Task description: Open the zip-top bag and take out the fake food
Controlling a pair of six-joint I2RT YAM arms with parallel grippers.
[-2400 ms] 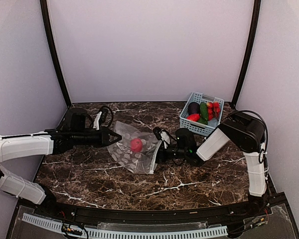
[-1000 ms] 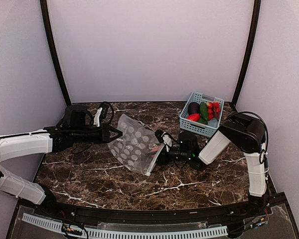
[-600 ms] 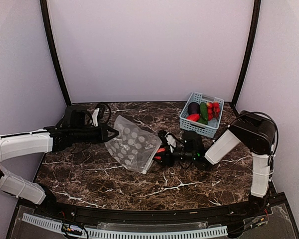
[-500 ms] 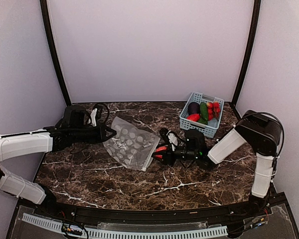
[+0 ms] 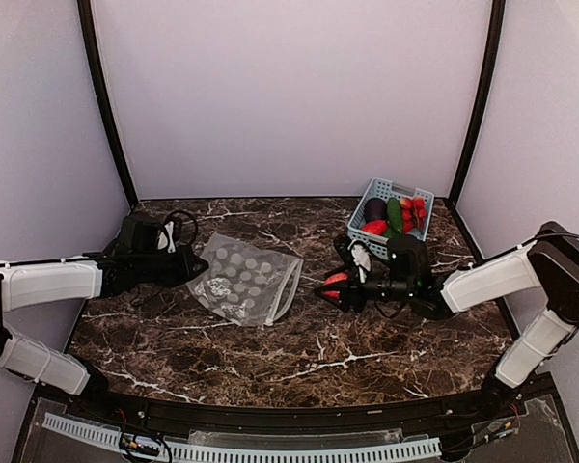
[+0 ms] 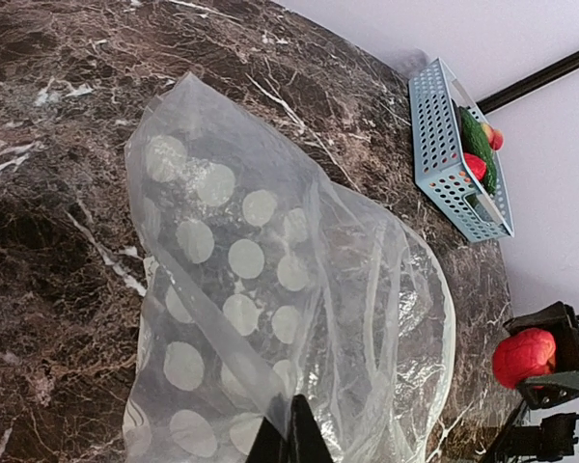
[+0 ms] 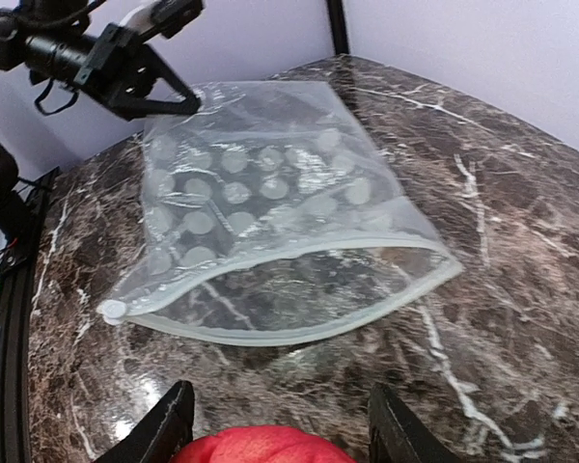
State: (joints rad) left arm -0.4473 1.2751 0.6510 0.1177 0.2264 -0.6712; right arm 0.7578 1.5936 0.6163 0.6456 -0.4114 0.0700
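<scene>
The right wrist view best shows the bag (image 7: 261, 193) gaping open. The right gripper (image 7: 280, 432) clamps a red ball (image 7: 261, 449); the left gripper (image 6: 289, 442) pinches the bag's nine o'clock edge.

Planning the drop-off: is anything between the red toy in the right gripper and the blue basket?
Nothing visible. The right gripper holds the red toy food just short of the light-blue basket; the zip-top bag lies on the opposite side.

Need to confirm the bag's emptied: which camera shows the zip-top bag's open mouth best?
Right wrist: the zip-top bag lies mouth toward it, rim gaping, nothing visible inside. Left wrist sees the dotted face from the far end; top external shows it small, its mouth only a narrow loop.
</scene>
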